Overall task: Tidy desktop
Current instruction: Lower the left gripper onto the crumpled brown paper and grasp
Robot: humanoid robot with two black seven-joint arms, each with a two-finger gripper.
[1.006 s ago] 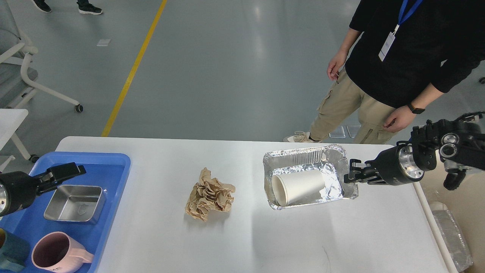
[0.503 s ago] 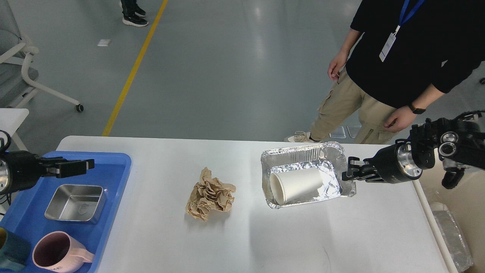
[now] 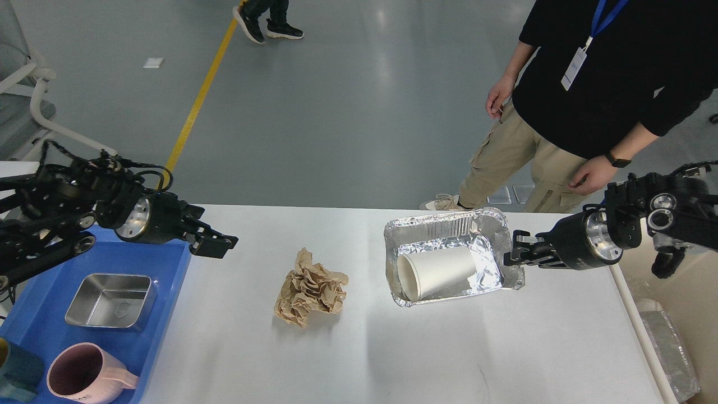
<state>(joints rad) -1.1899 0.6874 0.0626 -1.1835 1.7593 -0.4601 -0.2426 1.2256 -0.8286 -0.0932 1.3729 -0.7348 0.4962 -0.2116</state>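
Observation:
The white desktop fills the lower view. A foil tray hangs right of centre, and a white paper cup lies on its side in it. My right gripper is shut on the foil tray's right rim and holds the whole tray up in the air, well clear of the desktop. A crumpled brown paper lies at the middle of the desktop. My left gripper hovers over the desktop's left part, just right of the blue tray and left of the paper. Its fingers look slightly apart and hold nothing.
The blue tray holds a steel box, a pink mug and a teal cup. A person stands at the back right corner. A cream bin beside the table's right edge holds another foil tray.
My left arm has swung right, from over the blue tray to over the desktop's left part. My right gripper has kept the foil tray almost where it was.

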